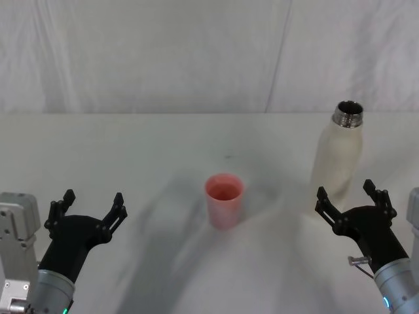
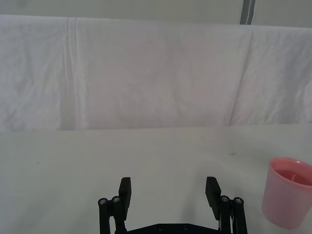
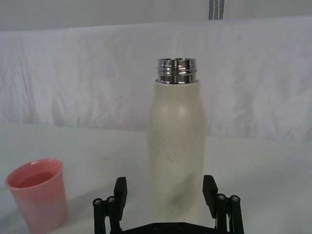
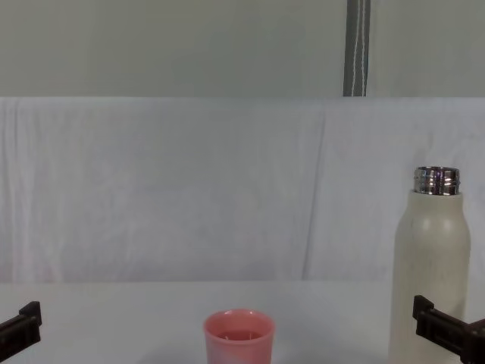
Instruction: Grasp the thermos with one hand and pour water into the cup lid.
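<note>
The thermos (image 1: 337,157) (image 3: 176,146) (image 4: 430,273), a tall cream-white bottle with an uncapped steel neck, stands upright at the right of the white table. My right gripper (image 1: 352,197) (image 3: 165,190) is open just in front of its base, one finger to each side, not closed on it. The pink cup lid (image 1: 224,200) (image 2: 287,192) (image 3: 39,195) (image 4: 238,336) stands upright at the table's middle, left of the thermos. Near the front left, my left gripper (image 1: 91,203) (image 2: 169,191) is open and holds nothing, well left of the cup.
A white cloth hangs as a backdrop (image 4: 189,189) behind the table. A grey vertical post (image 4: 356,47) stands behind the backdrop. Bare tabletop lies between the cup and each gripper.
</note>
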`<state>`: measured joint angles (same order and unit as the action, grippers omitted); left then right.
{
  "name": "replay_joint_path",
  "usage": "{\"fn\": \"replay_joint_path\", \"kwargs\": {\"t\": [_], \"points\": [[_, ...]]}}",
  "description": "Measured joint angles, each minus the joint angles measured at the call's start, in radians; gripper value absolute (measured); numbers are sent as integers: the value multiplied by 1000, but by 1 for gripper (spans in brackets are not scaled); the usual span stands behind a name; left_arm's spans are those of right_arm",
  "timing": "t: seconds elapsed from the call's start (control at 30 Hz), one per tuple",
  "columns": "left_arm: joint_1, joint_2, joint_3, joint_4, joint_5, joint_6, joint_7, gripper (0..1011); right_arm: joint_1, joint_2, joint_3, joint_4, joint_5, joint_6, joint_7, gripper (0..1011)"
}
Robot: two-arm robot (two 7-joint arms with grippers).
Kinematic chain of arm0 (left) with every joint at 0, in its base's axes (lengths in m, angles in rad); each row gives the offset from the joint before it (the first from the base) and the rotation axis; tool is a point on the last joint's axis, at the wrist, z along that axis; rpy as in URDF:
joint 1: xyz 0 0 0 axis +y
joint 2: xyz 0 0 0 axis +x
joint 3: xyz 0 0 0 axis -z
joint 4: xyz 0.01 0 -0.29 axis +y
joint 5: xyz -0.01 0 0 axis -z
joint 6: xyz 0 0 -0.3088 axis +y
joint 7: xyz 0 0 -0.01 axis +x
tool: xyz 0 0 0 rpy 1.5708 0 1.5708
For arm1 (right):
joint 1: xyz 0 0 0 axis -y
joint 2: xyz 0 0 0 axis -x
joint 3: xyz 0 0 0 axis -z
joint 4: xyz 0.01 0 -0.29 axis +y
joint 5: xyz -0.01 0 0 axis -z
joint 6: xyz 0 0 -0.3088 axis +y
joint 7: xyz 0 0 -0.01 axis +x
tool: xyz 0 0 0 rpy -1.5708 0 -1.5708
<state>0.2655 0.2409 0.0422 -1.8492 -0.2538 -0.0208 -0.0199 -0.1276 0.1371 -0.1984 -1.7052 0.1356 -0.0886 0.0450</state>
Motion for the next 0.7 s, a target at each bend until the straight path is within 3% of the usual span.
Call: {"fn": "replay_joint_path", "kwargs": {"t": [0.7], "points": [[0, 0, 0, 0, 0, 0, 0, 1001, 71, -30, 48, 84, -6, 12, 65, 1001]]}}
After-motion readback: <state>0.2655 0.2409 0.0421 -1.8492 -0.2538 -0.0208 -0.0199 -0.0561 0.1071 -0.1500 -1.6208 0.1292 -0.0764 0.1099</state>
